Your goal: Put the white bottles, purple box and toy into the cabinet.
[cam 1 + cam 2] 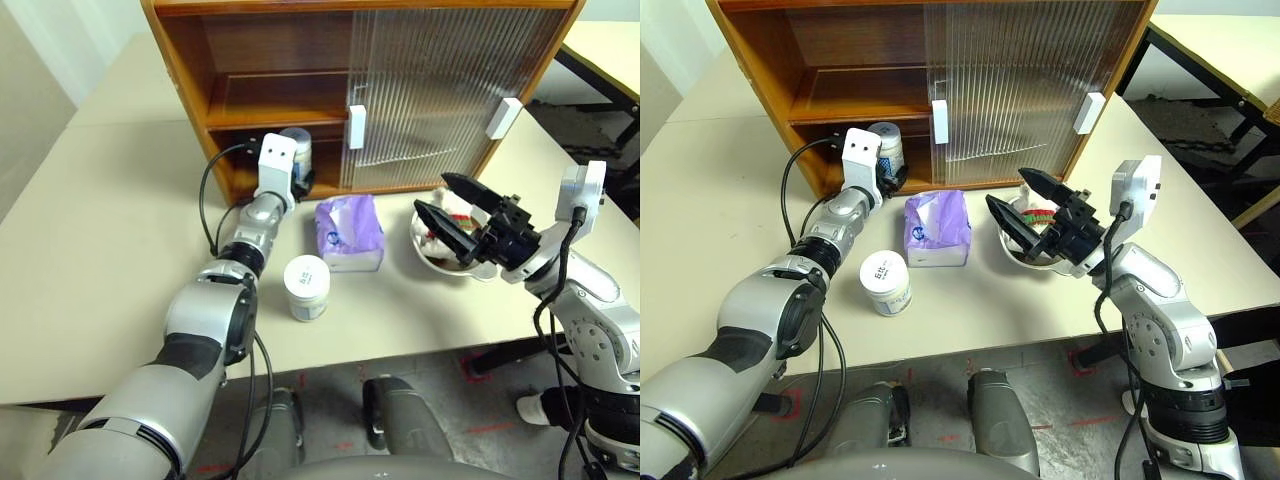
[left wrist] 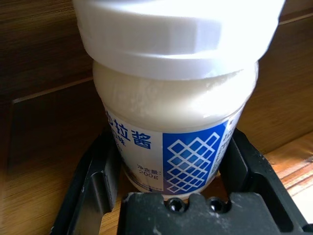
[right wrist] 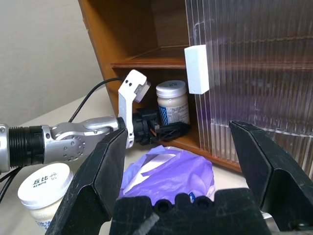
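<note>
On the lower shelf of the cabinet (image 1: 190, 60), at its open left side, one white bottle (image 3: 172, 102) is seen standing upright, with the left gripper (image 3: 146, 126) reaching in and its two black fingers (image 2: 98, 181) set on either side of the bottle's lower body; the bottle is clasped between them. A second white bottle (image 1: 306, 287) is found upright on the table (image 1: 100, 230), beside the left forearm and just in front of the purple box (image 1: 348, 232). That box lies flat on the table before the cabinet, near the ribbed sliding door (image 1: 440, 90), which is drawn across the right half. To the right of the box, a white bowl (image 1: 432, 262) is placed on the table, and the toy (image 1: 455, 208) is glimpsed inside it, partly hidden. Above the bowl the right gripper (image 1: 450, 212) is held with its fingers (image 3: 95, 176) spread wide apart and nothing between them
</note>
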`<state>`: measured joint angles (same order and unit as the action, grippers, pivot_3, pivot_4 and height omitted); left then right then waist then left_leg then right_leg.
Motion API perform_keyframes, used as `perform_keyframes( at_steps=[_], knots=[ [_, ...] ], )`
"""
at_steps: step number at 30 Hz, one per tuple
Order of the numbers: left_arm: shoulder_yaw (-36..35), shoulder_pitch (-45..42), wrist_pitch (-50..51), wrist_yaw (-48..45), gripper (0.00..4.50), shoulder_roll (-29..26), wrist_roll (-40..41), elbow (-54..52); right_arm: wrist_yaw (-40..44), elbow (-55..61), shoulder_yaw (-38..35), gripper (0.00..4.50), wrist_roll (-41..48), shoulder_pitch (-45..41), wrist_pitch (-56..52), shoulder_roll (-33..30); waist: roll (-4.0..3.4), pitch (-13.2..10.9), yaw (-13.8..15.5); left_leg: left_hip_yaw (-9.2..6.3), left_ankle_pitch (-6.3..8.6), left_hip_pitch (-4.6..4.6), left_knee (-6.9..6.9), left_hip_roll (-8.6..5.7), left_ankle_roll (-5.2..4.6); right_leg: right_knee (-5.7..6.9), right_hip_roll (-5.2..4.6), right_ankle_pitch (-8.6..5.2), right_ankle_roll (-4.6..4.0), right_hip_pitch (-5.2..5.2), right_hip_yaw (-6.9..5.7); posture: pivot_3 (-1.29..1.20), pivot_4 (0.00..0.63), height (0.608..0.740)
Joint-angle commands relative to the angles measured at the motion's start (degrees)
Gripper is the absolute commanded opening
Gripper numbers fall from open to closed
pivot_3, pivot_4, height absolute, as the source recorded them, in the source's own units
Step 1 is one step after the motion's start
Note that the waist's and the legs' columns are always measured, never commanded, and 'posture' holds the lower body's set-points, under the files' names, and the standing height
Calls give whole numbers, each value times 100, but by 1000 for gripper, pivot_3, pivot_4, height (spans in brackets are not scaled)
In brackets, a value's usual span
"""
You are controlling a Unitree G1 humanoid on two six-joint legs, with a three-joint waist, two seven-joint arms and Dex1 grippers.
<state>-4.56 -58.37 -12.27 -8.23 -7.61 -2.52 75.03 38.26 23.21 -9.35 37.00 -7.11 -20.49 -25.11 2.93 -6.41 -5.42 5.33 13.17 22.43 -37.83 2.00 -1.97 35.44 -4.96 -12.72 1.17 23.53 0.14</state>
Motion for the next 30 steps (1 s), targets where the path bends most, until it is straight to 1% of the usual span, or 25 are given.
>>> perform_keyframes(
  at_steps=[1,3,15,18,23,30],
  knots=[
    [-26,-23,139,52,3926,46,-62,101,-12,183,-24,4500,92,74,-76,-62,0,-2,0,0,0,0,0,0,0,0,0,0,0,0,0,-213,102,740],
    [-38,-23,153,77,4475,58,-52,106,-11,210,-36,4500,112,84,-94,-73,0,-2,0,0,0,0,1,0,0,-1,0,0,0,0,0,-213,102,740],
    [-127,-101,204,-26,4475,128,-18,86,46,113,-31,4500,123,-16,-50,-111,0,-1,-5,1,0,0,1,-1,0,-1,0,0,1,0,0,-208,82,740],
    [-215,-70,195,-115,4475,194,85,58,75,45,1,4500,100,-64,-9,-85,0,-1,-5,1,0,1,1,-1,0,-1,0,0,1,0,-1,-202,78,740],
    [-225,-93,215,-127,4475,269,32,63,139,-77,98,4500,25,-189,41,-18,0,-1,-5,0,0,6,1,-3,0,-4,0,0,1,2,-1,-198,70,740],
    [-207,-107,201,-148,4475,153,-15,30,209,-195,159,4500,-33,-266,113,51,-1,0,-15,0,0,8,1,-3,0,-3,0,1,2,5,-2,-187,58,740]
  ],
)
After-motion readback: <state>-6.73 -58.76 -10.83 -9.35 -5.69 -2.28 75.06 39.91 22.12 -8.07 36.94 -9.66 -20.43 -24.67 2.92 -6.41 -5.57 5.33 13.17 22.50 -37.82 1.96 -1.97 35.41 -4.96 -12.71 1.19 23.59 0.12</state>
